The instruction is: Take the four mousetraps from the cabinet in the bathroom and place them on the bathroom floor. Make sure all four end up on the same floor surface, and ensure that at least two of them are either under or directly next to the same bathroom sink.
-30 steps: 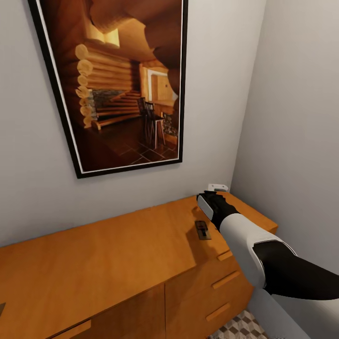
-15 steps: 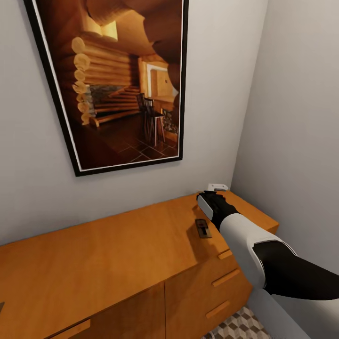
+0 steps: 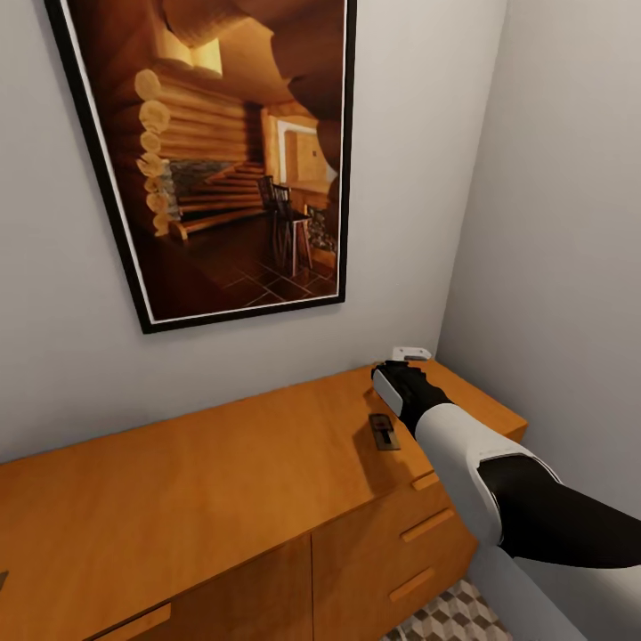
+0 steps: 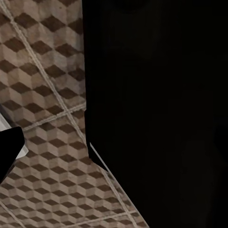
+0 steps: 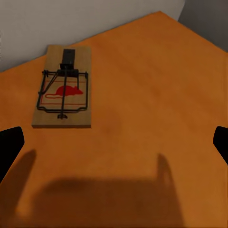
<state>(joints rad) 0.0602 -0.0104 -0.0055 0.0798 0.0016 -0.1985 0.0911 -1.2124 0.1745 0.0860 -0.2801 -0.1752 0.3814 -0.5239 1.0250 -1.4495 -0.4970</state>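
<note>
**Hovering over a mousetrap on the cabinet top**

Hanging above the right end of the cabinet [image 3: 223,481], the right gripper [image 3: 398,385] points down at the flat orange-brown top. In the right wrist view its two dark fingertips [image 5: 9,147] sit far apart at opposite edges of the picture, so the jaws are spread wide and hold nothing; their shadows fall on the wood below.

One mousetrap [image 5: 64,88] lies flat on the top between the gripper and the wall, its wire frame and red mouse mark facing up. In the head view a second trap [image 3: 385,434] rests just beside the white forearm, near the front edge above the drawer handles [image 3: 427,527].

A small white part of the right gripper shows where the cabinet meets the wall, and a large framed picture [image 3: 223,151] hangs above.

The left wrist view shows the cube-patterned bathroom floor [image 4: 42,156] beside a large black shape; whether the left gripper is spread or closed I cannot tell.
</note>
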